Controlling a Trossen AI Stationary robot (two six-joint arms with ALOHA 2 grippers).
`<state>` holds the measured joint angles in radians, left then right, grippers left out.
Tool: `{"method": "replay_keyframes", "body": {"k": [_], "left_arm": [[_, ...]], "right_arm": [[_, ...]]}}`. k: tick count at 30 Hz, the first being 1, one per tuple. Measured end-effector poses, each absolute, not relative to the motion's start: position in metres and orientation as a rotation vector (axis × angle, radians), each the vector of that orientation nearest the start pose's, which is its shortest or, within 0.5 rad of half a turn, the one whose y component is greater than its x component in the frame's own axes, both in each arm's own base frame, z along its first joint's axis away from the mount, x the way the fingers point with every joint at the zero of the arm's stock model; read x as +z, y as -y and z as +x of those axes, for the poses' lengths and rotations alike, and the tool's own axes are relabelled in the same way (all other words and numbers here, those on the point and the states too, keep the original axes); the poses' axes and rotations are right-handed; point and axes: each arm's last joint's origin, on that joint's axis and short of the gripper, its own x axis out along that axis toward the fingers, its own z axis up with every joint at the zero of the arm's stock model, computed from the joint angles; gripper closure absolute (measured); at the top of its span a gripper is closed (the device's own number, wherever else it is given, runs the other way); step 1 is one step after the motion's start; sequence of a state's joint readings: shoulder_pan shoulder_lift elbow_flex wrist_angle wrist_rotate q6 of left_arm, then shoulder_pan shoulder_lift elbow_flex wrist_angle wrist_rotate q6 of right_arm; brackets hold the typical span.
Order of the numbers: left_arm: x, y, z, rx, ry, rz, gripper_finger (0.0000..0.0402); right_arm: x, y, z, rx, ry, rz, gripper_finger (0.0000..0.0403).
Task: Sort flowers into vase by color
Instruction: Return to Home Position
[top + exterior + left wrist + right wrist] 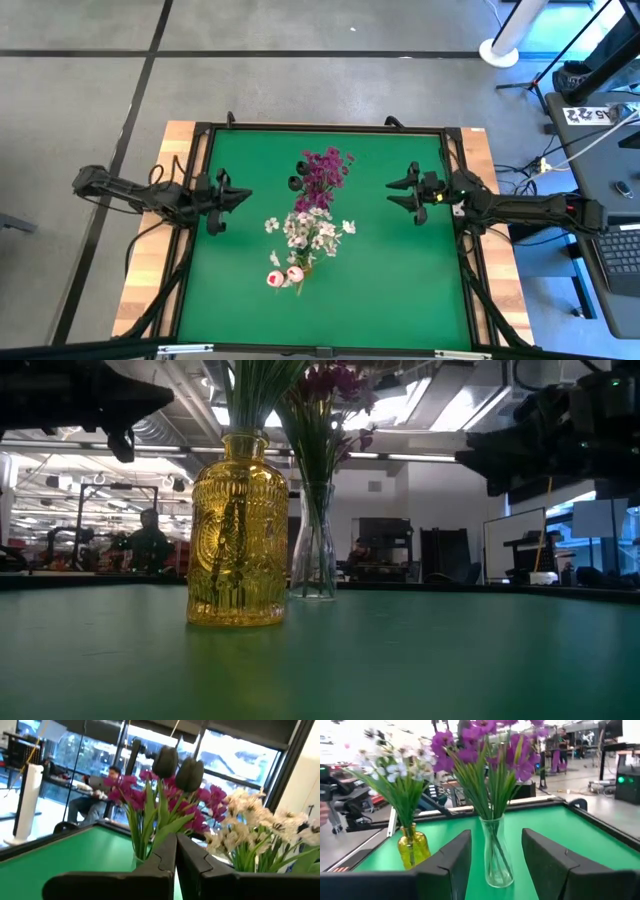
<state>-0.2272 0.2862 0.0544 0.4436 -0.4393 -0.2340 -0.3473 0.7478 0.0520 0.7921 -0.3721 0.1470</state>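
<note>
**Arms at the sides, flowers standing in two vases**

Left arm (150,193): at the left edge of the green surface (400,280), raised off it. Left jaws pressed together, nothing between them.

Right arm (520,207): at the right edge, also raised. Right jaws apart and empty; the clear vase (496,850) shows through the gap in the right wrist view.

Both vases stand upright mid-surface, between the two arms and close to each other.
- Clear vase: magenta-purple flowers (324,168) and two dark tulip buds (177,767).
- Yellow vase (238,540): white blossom sprays (312,230) and two pale pink buds (284,277), the buds on the side of the bunch away from the clear vase.

Low view: the yellow vase is nearer the camera, with the clear vase just behind and beside it.

Room beyond the surface: a seated person (102,787), well apart from both arms.
</note>
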Motion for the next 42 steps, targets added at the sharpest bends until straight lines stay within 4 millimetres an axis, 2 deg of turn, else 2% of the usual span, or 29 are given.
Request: {"method": "replay_keyframes", "body": {"k": [6,15,23,27,31,36,42], "left_arm": [[0.206,0.01,0.101,0.204,0.288,-0.245,0.04],[0.202,0.007,0.088,0.224,0.269,-0.25,0.04],[0.194,0.007,0.09,0.229,0.21,-0.289,0.04],[0.18,0.008,0.094,0.232,0.171,-0.285,0.04],[0.176,0.008,0.094,0.235,0.137,-0.291,0.04],[0.176,0.008,0.094,0.236,0.142,-0.276,0.04],[0.176,0.008,0.094,0.237,0.138,-0.272,0.04]], "right_arm": [[0.188,0.039,0.13,0.049,0.164,0.062,0.0228],[0.18,0.052,0.111,-0.024,0.096,0.154,0.0233],[0.171,0.055,0.107,-0.138,0.026,0.193,0.0303],[0.169,0.055,0.106,-0.158,0.001,0.169,0.0343],[0.168,0.055,0.107,-0.158,0.0,0.143,0.0373],[0.166,0.055,0.106,-0.157,-0.013,0.087,0.0394],[0.161,0.055,0.106,-0.158,-0.063,0.072,0.0397]]}}
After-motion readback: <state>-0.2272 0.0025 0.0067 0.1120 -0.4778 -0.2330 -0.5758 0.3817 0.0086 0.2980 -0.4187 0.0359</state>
